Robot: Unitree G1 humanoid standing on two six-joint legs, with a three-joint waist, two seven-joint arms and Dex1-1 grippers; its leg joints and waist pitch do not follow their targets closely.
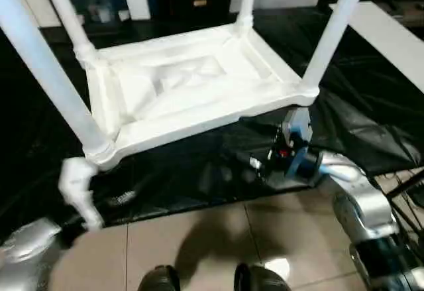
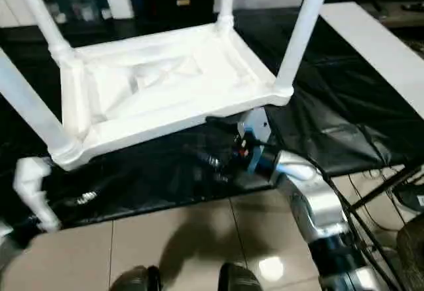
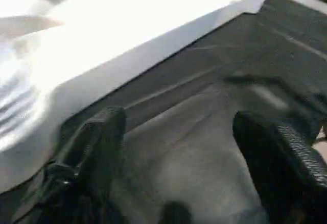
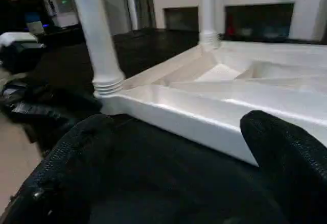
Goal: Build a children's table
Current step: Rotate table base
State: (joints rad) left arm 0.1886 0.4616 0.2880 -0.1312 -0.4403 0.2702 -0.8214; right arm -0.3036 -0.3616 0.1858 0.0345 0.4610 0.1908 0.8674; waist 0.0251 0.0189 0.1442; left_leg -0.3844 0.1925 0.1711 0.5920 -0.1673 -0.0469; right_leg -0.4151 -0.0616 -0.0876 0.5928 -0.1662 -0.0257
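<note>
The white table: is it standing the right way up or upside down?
Upside down: the table top lies on the black workbench, ribbed underside up, legs pointing upward.

Black crinkled sheet (image 1: 199,172) draped over a workbench, beige glossy floor tiles (image 1: 218,238) below its near edge, a long white board (image 1: 391,39) lying on the sheet at the far right, white cabinets with dark openings (image 4: 255,15) behind, black cables (image 2: 391,178) at right.

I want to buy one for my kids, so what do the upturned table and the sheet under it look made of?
The table looks like moulded white plastic: glossy, with ribs underneath and ringed leg sockets. The black sheet looks like thin plastic film, wrinkled and shiny, though it may be coated cloth.
</note>
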